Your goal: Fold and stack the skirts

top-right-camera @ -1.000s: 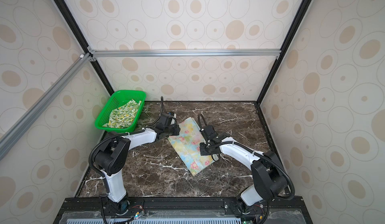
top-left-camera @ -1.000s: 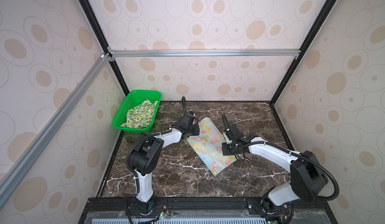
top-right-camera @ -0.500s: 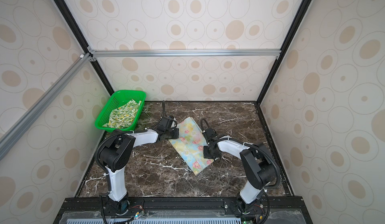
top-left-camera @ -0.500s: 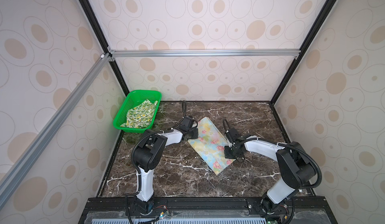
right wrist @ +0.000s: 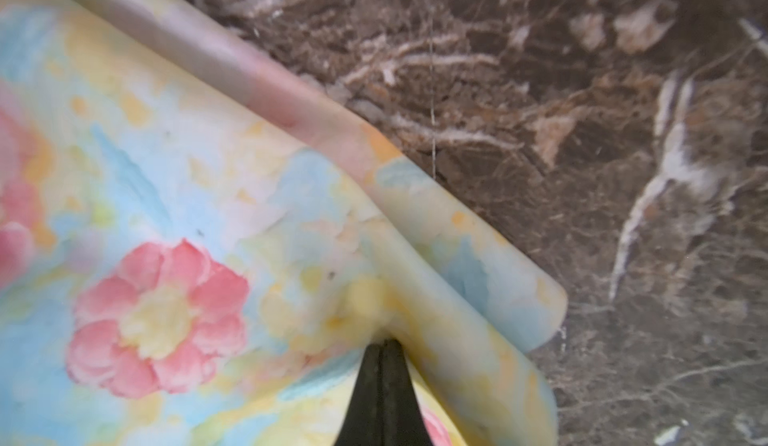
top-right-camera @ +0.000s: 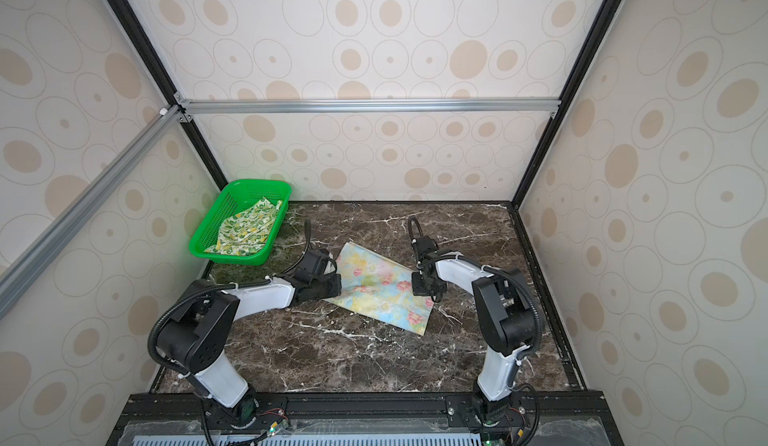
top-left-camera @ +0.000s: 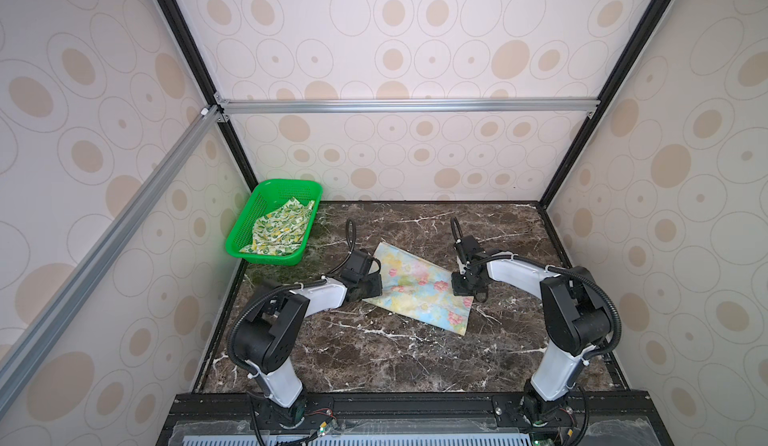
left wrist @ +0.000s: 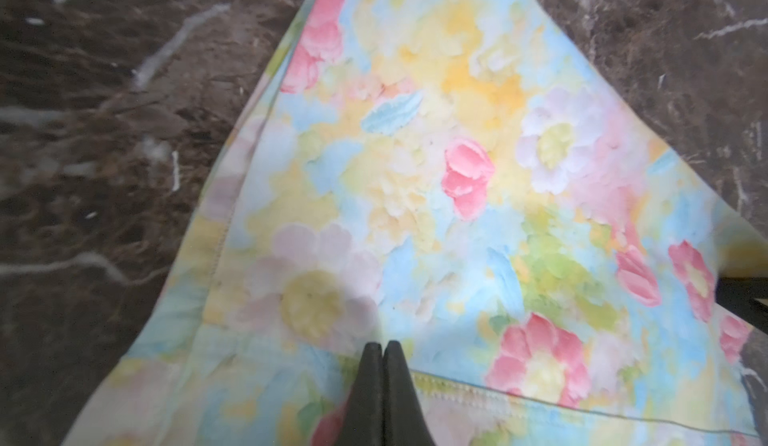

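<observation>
Floral skirt (top-left-camera: 419,288): lying between both claws. Left claw (left wrist: 382,346): clamped on its hem. Right claw (right wrist: 383,344): pinching its folded edge. Lemon skirt (top-left-camera: 282,232): in basket (top-left-camera: 266,199), beyond Left claw.

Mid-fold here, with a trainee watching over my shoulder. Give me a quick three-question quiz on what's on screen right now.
1. True or false: the lemon skirt lies inside the green basket.
2. The right gripper is: A) open, holding nothing; B) shut, pinching the floral skirt; C) shut on the basket rim.
3. How many skirts lie on the table?
Key: 1 true. 2 B. 3 one, the floral skirt.
</observation>
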Robot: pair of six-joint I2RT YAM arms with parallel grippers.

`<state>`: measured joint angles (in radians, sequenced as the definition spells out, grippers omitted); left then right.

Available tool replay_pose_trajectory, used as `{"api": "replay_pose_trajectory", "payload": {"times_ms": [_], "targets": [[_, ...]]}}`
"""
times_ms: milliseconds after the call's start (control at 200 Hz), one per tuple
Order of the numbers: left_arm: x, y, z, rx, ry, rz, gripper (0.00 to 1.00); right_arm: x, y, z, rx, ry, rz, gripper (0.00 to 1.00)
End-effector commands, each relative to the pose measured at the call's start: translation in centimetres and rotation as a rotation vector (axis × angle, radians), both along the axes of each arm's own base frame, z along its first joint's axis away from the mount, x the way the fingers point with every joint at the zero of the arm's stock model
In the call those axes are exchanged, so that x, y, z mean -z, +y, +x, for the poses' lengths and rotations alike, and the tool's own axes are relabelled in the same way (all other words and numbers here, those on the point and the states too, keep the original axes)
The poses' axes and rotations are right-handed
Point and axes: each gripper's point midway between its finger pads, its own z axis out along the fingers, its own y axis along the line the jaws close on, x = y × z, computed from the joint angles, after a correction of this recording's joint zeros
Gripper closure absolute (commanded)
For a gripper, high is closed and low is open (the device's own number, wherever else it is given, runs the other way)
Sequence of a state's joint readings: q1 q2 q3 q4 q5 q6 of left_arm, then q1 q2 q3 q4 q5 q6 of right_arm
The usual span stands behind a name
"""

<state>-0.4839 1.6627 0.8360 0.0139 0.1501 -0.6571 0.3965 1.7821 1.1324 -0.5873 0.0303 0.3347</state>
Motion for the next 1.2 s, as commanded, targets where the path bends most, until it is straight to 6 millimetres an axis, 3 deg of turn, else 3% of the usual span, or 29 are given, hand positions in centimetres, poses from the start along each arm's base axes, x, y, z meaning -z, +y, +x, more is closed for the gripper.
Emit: {"api": "replay_pose_trajectory", "payload": {"times_ms": [0,110,225,495,865,1190], "targets": [[-3.3,-0.4,1.3,-0.013,-0.063,-0.035,1.0,-2.9,1.3,-0.9,-0.069,-0.023,0.021,1.0],[-4.1,-1.1,2.0,0.028,-0.087,-0.033,1.0,-4.2,3.5,-3.1,-0.104,-0.015,0.094,1.0],[-2.8,-0.8,1.9,0.036,-0.062,0.007,1.0,-4.0,5.2,-5.7,-0.1,0.023,0.176,1.0],[-0.8,-0.2,1.6,0.043,-0.041,0.055,1.0,-1.4,4.8,-9.7,-0.05,0.084,0.194,1.0],[1.4,1.0,-0.6,0.007,0.018,0.049,1.0,1.8,2.3,-10.9,-0.026,0.143,0.066,1.0],[2.1,2.5,-4.3,-0.061,0.074,0.006,1.0,1.9,0.6,-10.2,-0.054,0.163,-0.032,1.0]]}}
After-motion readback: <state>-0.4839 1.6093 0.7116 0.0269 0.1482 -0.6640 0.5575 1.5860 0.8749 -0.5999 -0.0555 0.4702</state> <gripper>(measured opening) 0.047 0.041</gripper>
